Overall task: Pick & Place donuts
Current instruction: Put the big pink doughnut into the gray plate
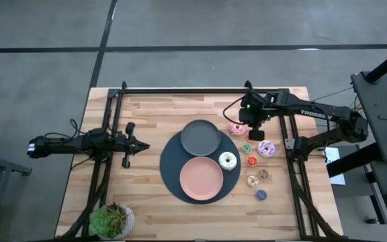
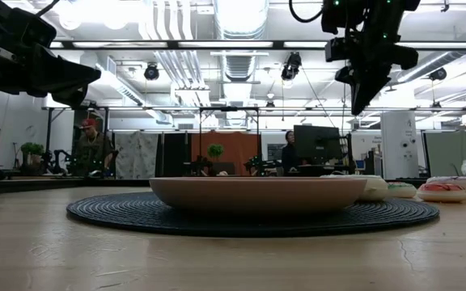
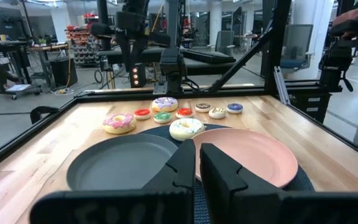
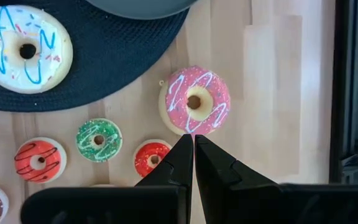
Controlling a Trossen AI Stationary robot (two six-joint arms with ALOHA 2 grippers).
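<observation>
The donuts lie near the table's right side: the pink-frosted one [image 1: 237, 128] [image 4: 194, 101], the lilac one [image 1: 267, 148], and the white one [image 1: 228, 160] [image 4: 25, 48] on the dark mat's edge. Tiny green [image 4: 98, 139], red [image 4: 151, 155], tan [image 1: 252, 180], brown [image 1: 263, 174] and blue [image 1: 261, 195] ones lie beside them. My right gripper [image 4: 193, 140] [image 2: 362, 97] is shut and points down, high over the table by the pink donut, touching nothing. My left gripper [image 1: 140, 146] [image 3: 197, 158] is shut and waits at the table's left.
A grey plate [image 1: 200, 136] and a pink plate [image 1: 201, 178] sit on a round dark mat [image 1: 170, 168] at the table's middle. A potted plant [image 1: 111, 220] stands at the near left corner. Black frame rails [image 1: 291, 144] run along the table's sides.
</observation>
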